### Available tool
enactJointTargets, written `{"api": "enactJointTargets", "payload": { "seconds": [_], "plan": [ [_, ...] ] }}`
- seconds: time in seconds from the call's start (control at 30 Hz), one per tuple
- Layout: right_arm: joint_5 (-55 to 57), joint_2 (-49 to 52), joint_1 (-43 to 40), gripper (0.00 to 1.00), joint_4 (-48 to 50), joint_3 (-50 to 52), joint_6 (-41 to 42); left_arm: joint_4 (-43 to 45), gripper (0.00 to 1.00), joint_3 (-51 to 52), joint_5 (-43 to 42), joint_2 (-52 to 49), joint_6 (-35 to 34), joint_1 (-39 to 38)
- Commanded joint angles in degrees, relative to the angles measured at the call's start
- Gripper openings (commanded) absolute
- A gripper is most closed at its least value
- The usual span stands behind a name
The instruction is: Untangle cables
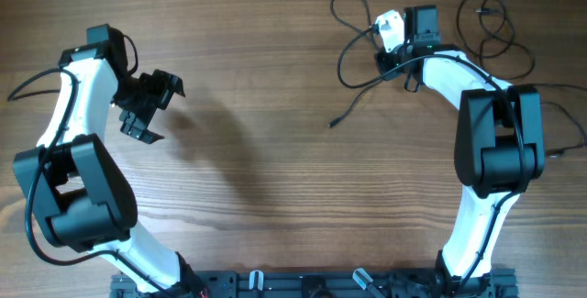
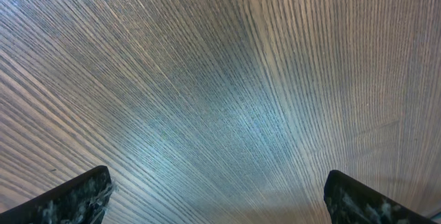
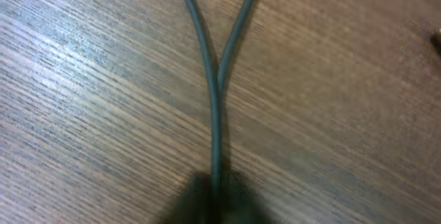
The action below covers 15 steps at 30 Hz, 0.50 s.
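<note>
You have the wooden tabletop filling every view; the left arm stands over its left side and the right arm reaches up its right side toward the far edge. The cables all lie in the far right part of the tabletop, well apart from your left arm. One thin black cord loops around the right arm's wrist and trails a loose tail back toward the middle of the tabletop. A second tangle of loops lies further right, just beyond the right arm's elbow, and its crossings are too fine for you to sort out from overhead. The white wrist camera sits just above the spot where the first cord gathers.

Your left fingers are spread wide, one at each lower corner of the left wrist view, with only bare wood grain between them and nothing held. Your right fingers show only as a dark blur at the bottom middle of the right wrist view, drawn close together. Two strands of cord come in from the top, meet, and run side by side straight into that blur, so they appear to pinch the cord; a small dark speck at the right edge is too cut off to identify
</note>
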<state>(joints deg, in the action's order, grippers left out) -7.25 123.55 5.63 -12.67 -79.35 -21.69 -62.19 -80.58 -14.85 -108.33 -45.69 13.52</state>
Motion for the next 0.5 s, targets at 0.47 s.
{"api": "enactJointTargets", "payload": {
  "seconds": [0.47],
  "plan": [
    [7.67,-57.61,-0.35,1.0,-23.04,-0.04,17.09,-0.22,1.0,-0.02,-0.26,1.73,0.31,0.22]
  ]
}}
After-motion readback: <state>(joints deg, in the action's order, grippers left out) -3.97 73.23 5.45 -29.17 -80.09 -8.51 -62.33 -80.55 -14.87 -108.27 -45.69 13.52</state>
